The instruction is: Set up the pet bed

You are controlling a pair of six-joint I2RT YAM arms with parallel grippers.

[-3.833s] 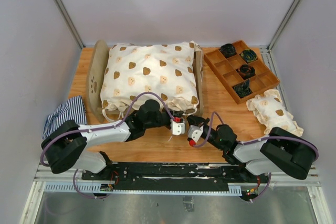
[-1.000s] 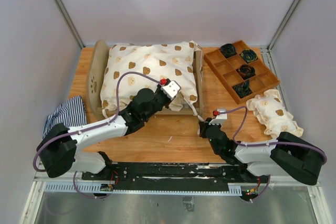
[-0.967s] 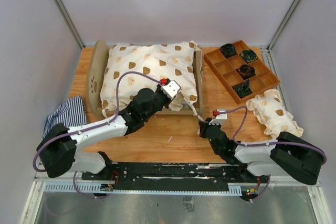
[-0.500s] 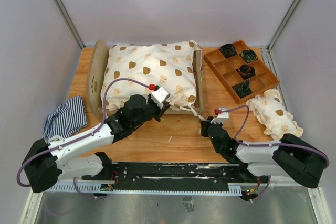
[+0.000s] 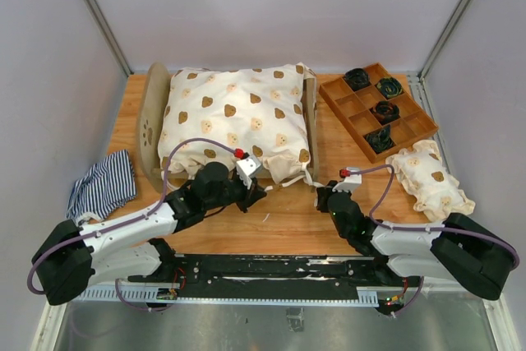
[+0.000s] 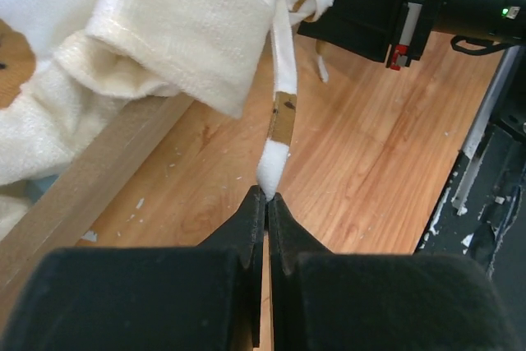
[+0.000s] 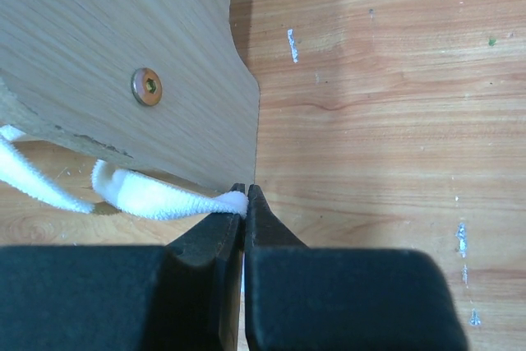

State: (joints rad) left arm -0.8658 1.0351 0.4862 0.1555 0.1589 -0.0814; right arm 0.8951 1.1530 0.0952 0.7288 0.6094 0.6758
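Pet bed point(image 5: 150, 121): left-centre of the desk point(image 5: 288, 228), bear-print cushion point(image 5: 234, 117) lying in it.
Left pincer point(image 6: 267, 201): clamped on a white cushion tie point(image 6: 281, 113) — only its wrist view shows the pinch.
Right pincer point(image 7: 245, 196): clamped on a second tie point(image 7: 152, 196) beside the frame's end panel — screw head point(image 7: 147, 86) seen only here.

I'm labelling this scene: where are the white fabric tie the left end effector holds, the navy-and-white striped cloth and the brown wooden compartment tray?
white fabric tie point(image 6: 283, 55), left wrist view, mid-strip.
navy-and-white striped cloth point(image 5: 103, 185), top external view, fabric centre.
brown wooden compartment tray point(image 5: 340, 95), top external view, bare leftmost compartment.
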